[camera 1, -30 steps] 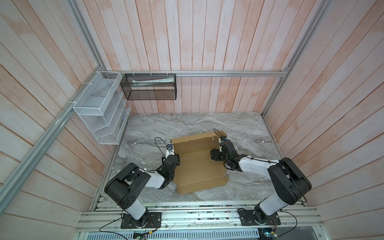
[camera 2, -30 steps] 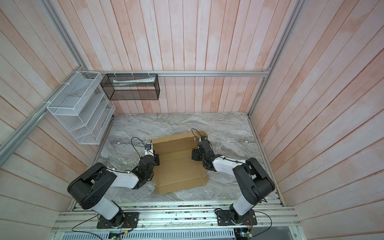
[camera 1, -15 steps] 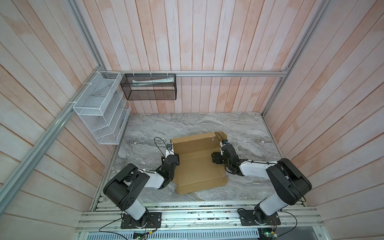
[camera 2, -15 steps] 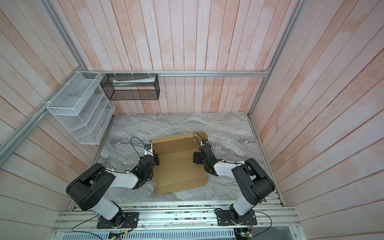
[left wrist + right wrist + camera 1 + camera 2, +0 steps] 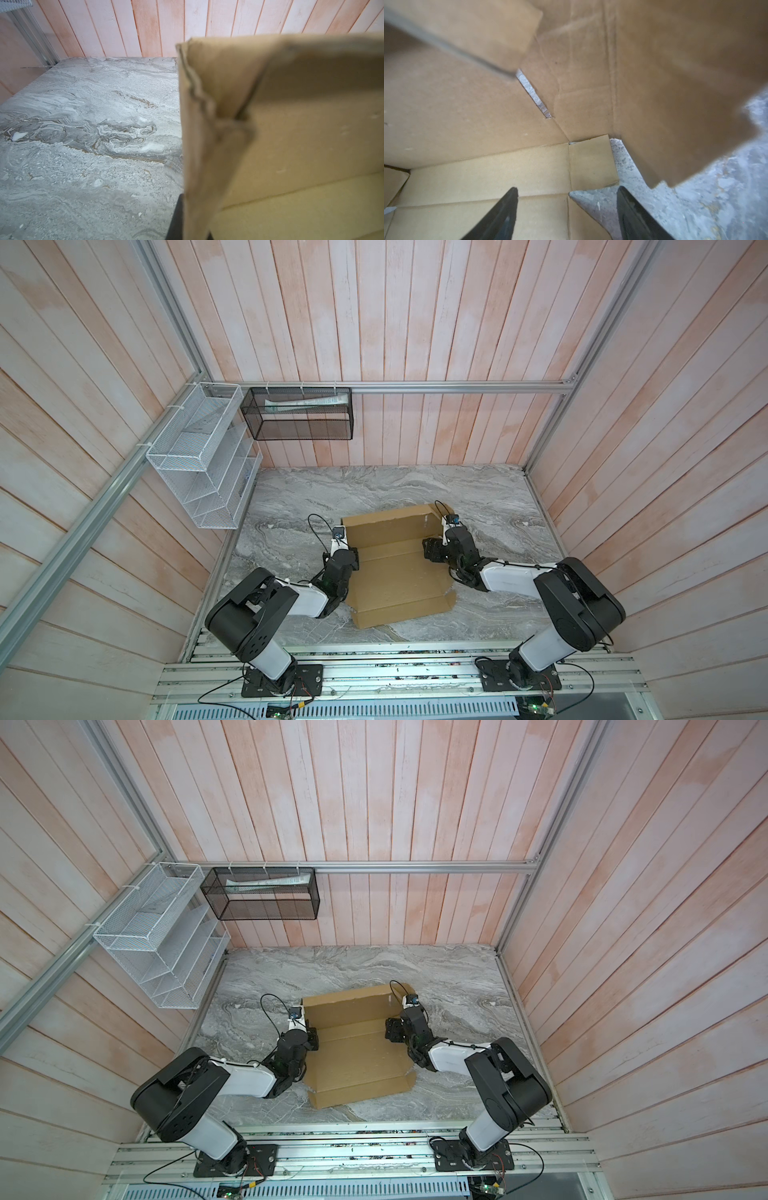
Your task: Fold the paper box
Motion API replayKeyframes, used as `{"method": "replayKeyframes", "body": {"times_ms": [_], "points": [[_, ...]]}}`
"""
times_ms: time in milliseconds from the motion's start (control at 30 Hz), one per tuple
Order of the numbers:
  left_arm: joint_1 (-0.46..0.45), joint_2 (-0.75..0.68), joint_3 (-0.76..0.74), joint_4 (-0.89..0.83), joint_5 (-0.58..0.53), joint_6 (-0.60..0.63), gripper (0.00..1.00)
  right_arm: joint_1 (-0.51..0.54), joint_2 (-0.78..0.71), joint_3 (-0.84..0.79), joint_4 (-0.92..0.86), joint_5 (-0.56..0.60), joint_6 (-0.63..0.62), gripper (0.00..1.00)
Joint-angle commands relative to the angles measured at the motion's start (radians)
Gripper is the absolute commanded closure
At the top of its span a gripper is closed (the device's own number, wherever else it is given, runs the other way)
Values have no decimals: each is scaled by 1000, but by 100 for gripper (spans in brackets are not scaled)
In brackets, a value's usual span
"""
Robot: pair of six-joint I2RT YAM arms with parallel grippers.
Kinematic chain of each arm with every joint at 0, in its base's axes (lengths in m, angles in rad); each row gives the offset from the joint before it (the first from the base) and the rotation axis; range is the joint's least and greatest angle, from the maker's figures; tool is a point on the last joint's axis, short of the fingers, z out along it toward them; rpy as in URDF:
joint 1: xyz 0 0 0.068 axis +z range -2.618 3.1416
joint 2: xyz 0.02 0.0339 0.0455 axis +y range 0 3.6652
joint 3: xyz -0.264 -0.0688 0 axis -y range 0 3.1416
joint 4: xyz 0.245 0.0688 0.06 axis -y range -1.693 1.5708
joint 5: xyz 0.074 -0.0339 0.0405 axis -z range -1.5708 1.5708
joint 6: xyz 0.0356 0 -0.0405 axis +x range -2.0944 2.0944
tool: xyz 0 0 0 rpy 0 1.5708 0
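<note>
Enclosure walled on three sides with pale pink wood planks [image 5: 374, 323], evenly lit. A grey-veined marble worktop [image 5: 374, 485] forms the floor. An aluminium rail [image 5: 457, 386] crosses the back wall. A black mesh basket [image 5: 299, 418] hangs from it above the far-left corner, beside a white wire rack [image 5: 199, 456] on the left wall. Slotted metal framing [image 5: 395, 672] borders the near edge.

Paper box [image 5: 399, 572] on marble tabletop [image 5: 374, 489]
</note>
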Motion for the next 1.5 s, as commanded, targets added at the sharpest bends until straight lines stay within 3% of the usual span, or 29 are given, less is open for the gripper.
{"method": "replayKeyframes", "body": {"times_ms": [0,1067,1467], "points": [[4,-25,-11,8,-1,-11,100,-13,17,-21,51,-7,19,24],[4,-17,-7,10,3,-3,100,-80,197,44,211,-189,17,24],[4,-16,-9,13,4,-7,100,-56,147,49,200,-234,-29,25]]}}
